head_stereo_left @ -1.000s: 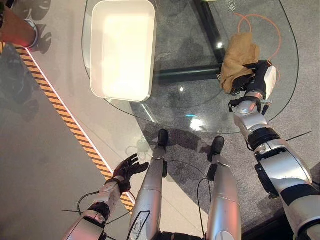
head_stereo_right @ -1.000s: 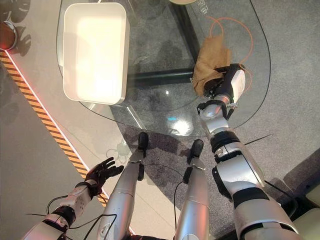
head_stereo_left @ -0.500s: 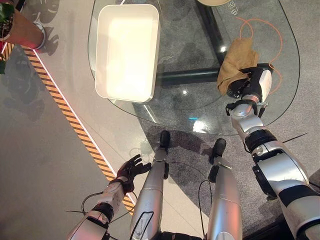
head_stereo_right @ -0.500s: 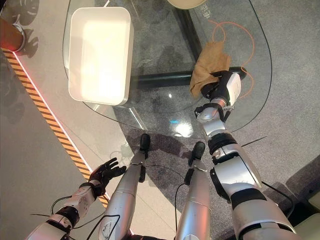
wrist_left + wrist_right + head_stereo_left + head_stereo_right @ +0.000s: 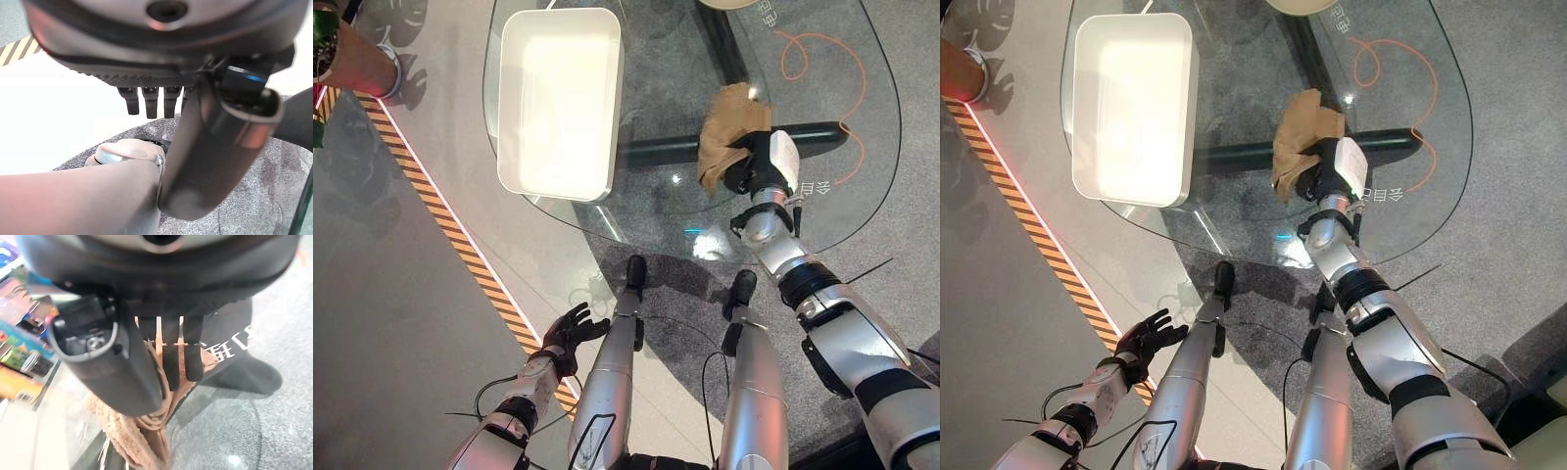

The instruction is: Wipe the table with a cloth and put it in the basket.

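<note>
Looking down through the left eye view, the rounded clear glass table (image 5: 862, 196) carries a crumpled tan cloth (image 5: 729, 127) near its middle, with the right hand (image 5: 759, 166) resting on the cloth's near edge, fingers curled into the fabric. A white rectangular plastic basket (image 5: 558, 98) sits on the table's left part, well apart from the cloth, and an orange printed line loops on the glass beyond the hand. The left hand (image 5: 566, 333) hangs low beside the table, over the floor near an orange-and-black striped floor line (image 5: 440, 225), its fingers spread and holding nothing. From the right eye view the same layout shows, the cloth (image 5: 1302, 137) lying between the basket (image 5: 1131, 98) and the printed line. Seen by the left wrist view, the left hand's fingers (image 5: 149, 100) are relaxed and empty. Seen by the right wrist view, the right hand's fingers (image 5: 171, 362) and thumb pinch bunched folds of the cloth (image 5: 142, 431) against the glass.
</note>
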